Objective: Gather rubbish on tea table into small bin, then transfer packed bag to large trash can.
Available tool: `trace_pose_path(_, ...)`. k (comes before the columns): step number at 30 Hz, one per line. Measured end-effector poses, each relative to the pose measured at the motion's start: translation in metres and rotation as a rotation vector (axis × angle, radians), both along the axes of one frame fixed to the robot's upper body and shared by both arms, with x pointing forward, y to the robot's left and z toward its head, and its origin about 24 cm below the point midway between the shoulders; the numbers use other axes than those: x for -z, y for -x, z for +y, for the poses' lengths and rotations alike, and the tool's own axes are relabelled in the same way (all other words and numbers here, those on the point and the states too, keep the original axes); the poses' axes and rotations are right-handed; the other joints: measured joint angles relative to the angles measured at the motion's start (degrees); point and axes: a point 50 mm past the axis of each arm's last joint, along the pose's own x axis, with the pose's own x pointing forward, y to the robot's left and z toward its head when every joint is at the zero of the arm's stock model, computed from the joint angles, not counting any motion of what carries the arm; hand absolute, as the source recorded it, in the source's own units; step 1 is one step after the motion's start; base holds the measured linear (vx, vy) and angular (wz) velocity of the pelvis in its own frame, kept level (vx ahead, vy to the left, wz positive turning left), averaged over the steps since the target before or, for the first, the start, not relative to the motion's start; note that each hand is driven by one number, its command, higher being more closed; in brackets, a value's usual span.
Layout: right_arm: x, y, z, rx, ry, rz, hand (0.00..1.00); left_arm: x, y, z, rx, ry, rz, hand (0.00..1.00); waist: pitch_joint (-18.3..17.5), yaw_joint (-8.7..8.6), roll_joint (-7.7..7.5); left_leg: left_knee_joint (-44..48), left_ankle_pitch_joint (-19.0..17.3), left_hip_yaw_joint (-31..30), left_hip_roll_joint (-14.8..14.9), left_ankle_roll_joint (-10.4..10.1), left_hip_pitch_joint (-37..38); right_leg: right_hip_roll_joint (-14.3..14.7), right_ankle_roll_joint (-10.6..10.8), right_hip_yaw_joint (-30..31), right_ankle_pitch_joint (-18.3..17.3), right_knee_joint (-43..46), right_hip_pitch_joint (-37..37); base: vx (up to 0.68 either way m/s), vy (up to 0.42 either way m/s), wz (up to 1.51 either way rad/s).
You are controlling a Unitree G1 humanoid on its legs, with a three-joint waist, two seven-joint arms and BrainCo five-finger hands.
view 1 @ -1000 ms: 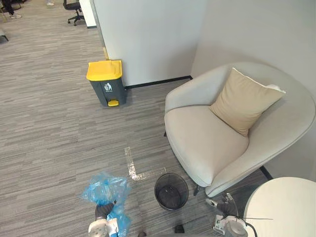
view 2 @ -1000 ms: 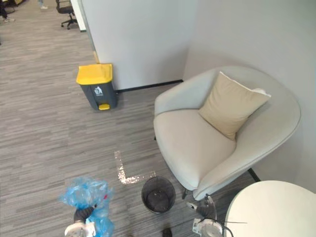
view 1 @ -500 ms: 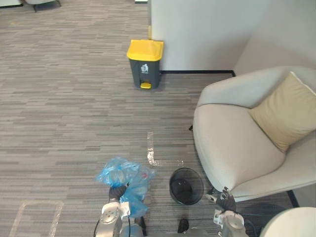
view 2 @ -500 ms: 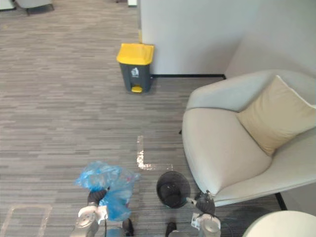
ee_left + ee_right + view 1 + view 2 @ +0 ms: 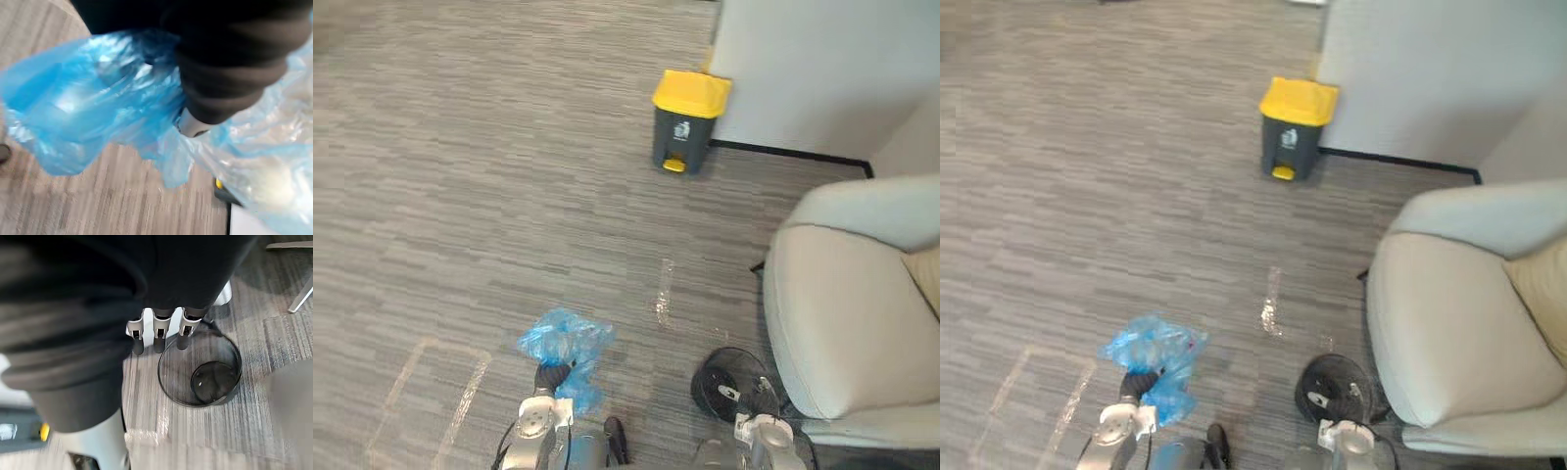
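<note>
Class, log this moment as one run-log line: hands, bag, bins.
left hand: carrying blue bag | right hand: open, near small bin | large trash can: lid closed, by wall

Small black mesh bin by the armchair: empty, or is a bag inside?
Empty. The right wrist view looks down into the small bin and shows its bare bottom, no liner; the blue bag is up at the left hand.

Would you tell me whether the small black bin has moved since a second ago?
No. The small black bin keeps its place between the floor tape mark and the armchair; the camera turned.
</note>
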Motion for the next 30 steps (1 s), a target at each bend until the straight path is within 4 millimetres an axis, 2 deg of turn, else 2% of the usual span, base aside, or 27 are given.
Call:
trace_pose_path(1,0.002,0.001,0.006,-0.006,-0.016,0.009,0.00,-0.001,0.001,0.006,-0.003,-0.020,0.002,1.00,0.06,-0.57,-1.88,-1.35,-0.67,0.06,-1.51,0.15,1.20,1.10,-0.46,-0.97,-0.86,-2.87,-2.52,0.27,-0.017,0.46)
trace_pose_path(2,0.001,0.000,0.005,-0.007,-0.014,-0.002,0.00,-0.002,-0.001,0.007,-0.005,-0.023,-0.005,1.00,0.69,-1.30,-1.34,2.86,-2.00,-0.20,-0.76,-0.16,0.30,2.20,-0.29,-1.95,-1.26,-3.69,-3.50,0.35,-0.032,0.40)
trace_pose_path(3,-0.002,-0.007,0.005,-0.011,-0.012,-0.016,0.00,-0.002,-0.002,0.010,-0.018,-0.024,-0.001,1.00,2.04,-1.54,-2.28,4.03,-3.49,0.29,-0.90,0.34,1.57,3.26,0.18,-2.17,-1.45,-5.91,-5.15,0.31,-0.066,0.36)
trace_pose_path(5,-0.001,-0.007,0.004,-0.026,-0.007,-0.010,0.00,0.001,0.000,0.007,-0.025,-0.013,0.009,1.00,2.75,-2.22,-1.95,4.14,-4.86,-0.31,-1.26,0.29,2.77,5.49,0.14,-4.10,1.30,-13.32,-6.57,0.36,-0.047,0.32)
trace_pose_path(6,-0.001,-0.004,0.000,-0.025,0.004,-0.005,0.00,0.001,-0.001,0.001,-0.003,-0.004,0.007,1.00,3.30,-2.92,-0.49,4.18,-6.30,-2.76,-0.95,-0.65,3.30,6.94,0.28,-5.33,4.35,-17.39,-8.61,0.32,-0.024,0.47)
trace_pose_path(7,-0.001,-0.003,0.000,-0.024,0.004,-0.003,0.00,0.001,-0.001,0.000,0.003,-0.002,0.006,1.00,3.29,-3.27,-0.28,4.26,-6.75,-3.57,-0.89,-0.84,3.35,7.09,0.44,-5.25,5.05,-18.04,-9.20,0.46,-0.062,0.69)
trace_pose_path(8,-0.002,-0.001,0.000,-0.016,0.000,-0.009,0.00,0.001,-0.001,-0.002,0.013,-0.001,0.007,1.00,3.27,-3.69,-0.10,4.65,-7.98,-4.86,-0.68,-1.87,3.91,7.36,0.10,-4.71,6.23,-18.04,-9.69,0.44,-0.104,0.69)
trace_pose_path(9,-0.002,0.004,-0.003,-0.006,0.007,-0.014,0.00,0.002,0.000,-0.005,0.023,0.005,0.015,1.00,3.36,-4.06,0.28,6.70,-10.55,-6.20,0.58,-4.32,5.81,8.03,-1.92,-4.86,7.38,-16.88,-9.39,0.72,-0.188,0.70)
trace_pose_path(10,-0.001,0.009,-0.003,-0.006,0.005,-0.007,0.00,0.005,0.005,-0.005,0.017,0.010,0.027,1.00,2.72,-3.75,0.47,9.58,-11.95,-6.25,2.36,-6.26,7.81,9.27,-3.96,-4.69,9.13,-17.15,-6.74,0.69,-0.190,0.46)
trace_pose_path(11,-0.001,0.010,-0.003,-0.014,0.006,-0.004,0.00,0.005,0.006,-0.005,0.012,0.011,0.030,1.00,2.80,-3.53,1.40,12.70,-12.24,-6.15,4.15,-6.79,7.54,10.15,-4.68,-5.60,7.84,-15.63,-6.10,0.75,-0.199,0.21)
trace_pose_path(12,-0.006,0.003,-0.002,-0.028,0.010,-0.036,0.00,0.002,0.004,-0.007,0.020,0.016,0.017,1.00,2.50,-3.17,2.24,22.58,-10.06,-5.33,6.84,-8.30,4.41,11.35,-6.23,-6.67,5.63,-14.90,-4.19,0.75,-0.197,0.07)
trace_pose_path(13,-0.009,-0.001,-0.001,-0.037,0.010,-0.055,0.00,0.001,0.003,-0.010,0.019,0.028,0.009,1.00,2.52,-2.98,2.26,27.09,-7.24,-4.58,7.50,-8.18,2.87,11.82,-6.55,-6.77,4.98,-15.05,-2.99,0.73,-0.200,-0.06)
trace_pose_path(14,-0.015,-0.008,0.001,-0.048,0.013,-0.093,0.00,-0.002,-0.002,-0.016,0.016,0.046,-0.014,1.00,2.52,-2.35,2.29,34.51,0.12,-3.43,8.84,-7.14,0.55,12.79,-7.23,-5.99,4.38,-17.22,0.33,0.73,-0.172,-0.41)
trace_pose_path(15,-0.020,-0.013,0.002,-0.054,0.017,-0.126,0.00,-0.004,-0.001,-0.022,0.013,0.068,-0.024,1.00,2.55,-1.36,2.29,40.25,2.03,-2.71,10.76,-7.12,-0.93,13.60,-7.74,-4.15,3.92,-20.30,5.25,0.69,-0.096,-0.48)
trace_pose_path(17,-0.025,-0.018,0.002,-0.051,0.021,-0.155,0.00,-0.010,-0.008,-0.031,0.016,0.102,-0.062,1.00,2.59,-1.03,2.12,43.07,-1.71,-1.45,11.12,-6.31,-2.81,13.63,-8.14,-1.09,3.63,-24.19,11.97,0.74,-0.006,-0.42)
trace_pose_path(18,-0.026,-0.020,0.002,-0.051,0.022,-0.163,0.00,-0.015,-0.012,-0.035,0.016,0.115,-0.092,1.00,2.60,-0.12,2.02,42.97,-3.57,-1.35,11.09,-5.04,-4.87,13.35,-8.41,1.64,3.45,-25.97,15.21,0.55,0.062,-0.54)
trace_pose_path(20,-0.028,-0.022,0.001,-0.048,0.023,-0.174,0.00,-0.021,-0.016,-0.036,0.013,0.120,-0.126,1.00,2.64,1.99,1.98,39.65,-5.00,-2.47,10.34,-4.63,-9.89,12.78,-8.79,5.66,2.79,-27.81,19.13,0.51,0.154,-0.69)
trace_pose_path(23,-0.031,-0.027,0.005,-0.043,0.015,-0.190,0.00,-0.022,-0.017,-0.033,-0.008,0.122,-0.131,1.00,3.00,3.35,1.21,30.22,-4.99,-5.84,8.05,-5.51,-14.17,10.36,-6.53,8.48,0.59,-27.54,21.96,0.45,0.242,-0.74)
trace_pose_path(24,-0.031,-0.028,0.005,-0.032,0.016,-0.194,0.00,-0.020,-0.015,-0.035,-0.013,0.129,-0.126,1.00,3.02,3.87,1.09,23.19,-3.04,-9.27,6.57,-7.09,-16.12,8.85,-4.47,10.21,-1.70,-26.82,23.41,0.59,0.401,-1.02)
trace_pose_path(25,-0.029,-0.022,0.003,-0.023,0.025,-0.178,0.00,-0.018,-0.010,-0.040,-0.019,0.146,-0.115,1.00,2.22,4.87,2.59,12.07,4.64,-13.08,7.08,-8.70,-15.28,9.00,-0.04,11.62,-4.72,-24.54,23.96,0.49,0.346,-1.11)
trace_pose_path(26,-0.028,-0.021,0.002,-0.024,0.028,-0.172,0.00,-0.017,-0.007,-0.042,-0.022,0.153,-0.109,1.00,1.80,5.00,3.46,10.14,8.62,-14.18,7.94,-9.77,-15.03,9.42,1.03,12.17,-5.79,-24.05,24.21,0.48,0.370,-1.04)
trace_pose_path(27,-0.021,-0.016,0.013,-0.019,-0.009,-0.137,0.00,-0.013,-0.005,-0.038,-0.018,0.138,-0.084,1.00,1.11,4.58,0.63,15.87,4.63,-11.35,6.39,-8.87,-15.27,5.98,2.21,14.10,-7.97,-22.13,24.57,0.45,0.353,-0.81)
trace_pose_path(28,-0.018,-0.012,0.022,-0.019,-0.037,-0.125,0.00,-0.015,-0.007,-0.037,-0.015,0.131,-0.096,1.00,0.34,4.69,-0.62,18.58,1.49,-8.66,6.19,-7.52,-14.69,4.67,3.44,15.85,-6.69,-19.53,23.72,0.55,0.425,-0.83)
trace_pose_path(29,-0.017,-0.011,0.026,-0.020,-0.045,-0.122,0.00,-0.017,-0.007,-0.036,-0.013,0.129,-0.106,1.00,0.16,4.85,-0.90,19.65,0.08,-7.37,6.42,-6.84,-14.15,4.28,4.40,16.53,-5.80,-17.60,23.02,0.46,0.345,-0.89)
trace_pose_path(30,-0.016,-0.009,0.030,-0.027,-0.056,-0.118,0.00,-0.020,-0.010,-0.036,-0.003,0.125,-0.123,1.00,0.25,4.73,-0.95,20.84,-2.17,-5.46,6.52,-5.68,-12.02,3.93,6.45,17.57,-3.72,-11.69,21.21,0.42,0.332,-0.80)
